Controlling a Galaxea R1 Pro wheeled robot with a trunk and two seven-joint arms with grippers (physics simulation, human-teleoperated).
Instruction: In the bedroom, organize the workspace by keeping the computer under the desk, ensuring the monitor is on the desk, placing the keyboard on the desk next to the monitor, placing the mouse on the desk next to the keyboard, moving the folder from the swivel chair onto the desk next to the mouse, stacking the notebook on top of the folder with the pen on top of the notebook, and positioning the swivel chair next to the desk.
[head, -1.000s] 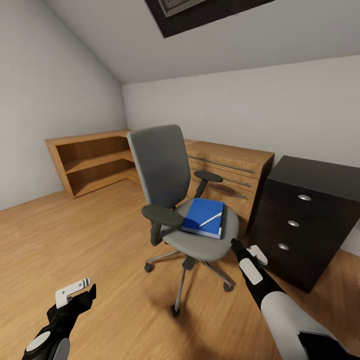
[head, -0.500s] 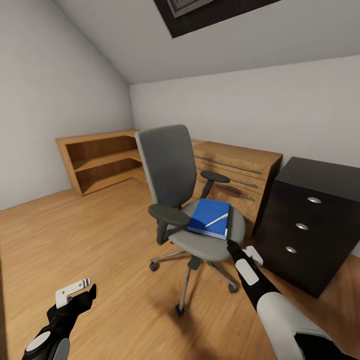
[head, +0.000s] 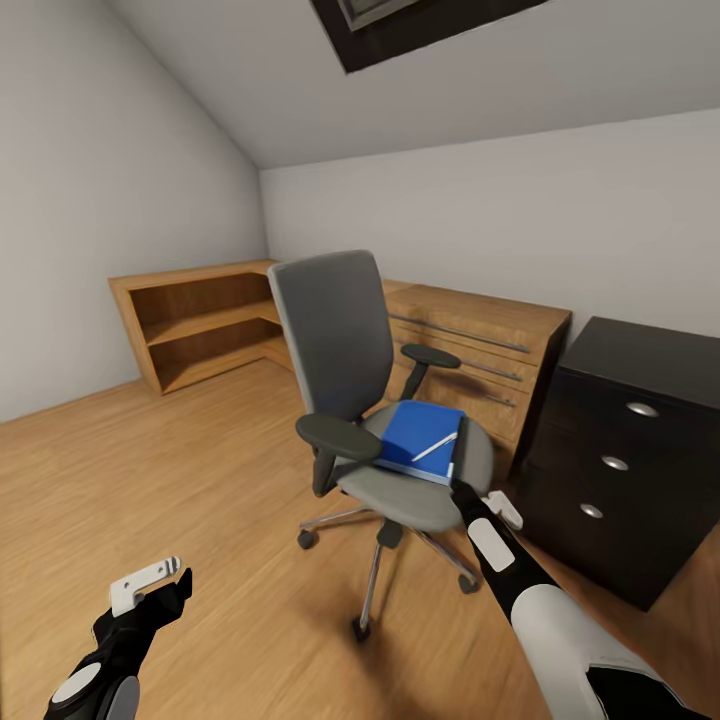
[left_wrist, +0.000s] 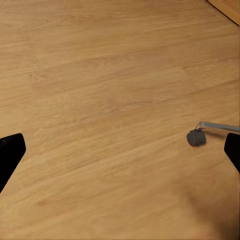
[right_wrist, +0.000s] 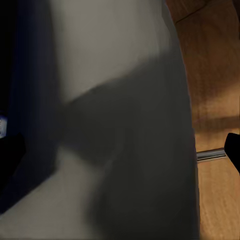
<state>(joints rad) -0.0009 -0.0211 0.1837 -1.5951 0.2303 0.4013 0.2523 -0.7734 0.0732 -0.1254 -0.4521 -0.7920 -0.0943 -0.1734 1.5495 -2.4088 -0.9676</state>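
The grey swivel chair stands mid-room on the wood floor. On its seat lies the blue folder, with the white pen across it. A dark strip shows along the folder's right edge; I cannot tell what it is. My right gripper is open at the seat's front right edge, just short of the folder. Its wrist view is close against the grey seat cushion, with the folder to one side. My left gripper hangs open and empty over the floor. The black desk's drawer unit stands right of the chair.
A light oak low cabinet and open oak shelves line the far walls behind the chair. The chair's chrome legs and a castor spread over the floor. A skylight sits in the sloped ceiling.
The whole view has shifted a little, so the camera moved. My right gripper has drawn closer to the seat's front edge. The left arm has stayed put.
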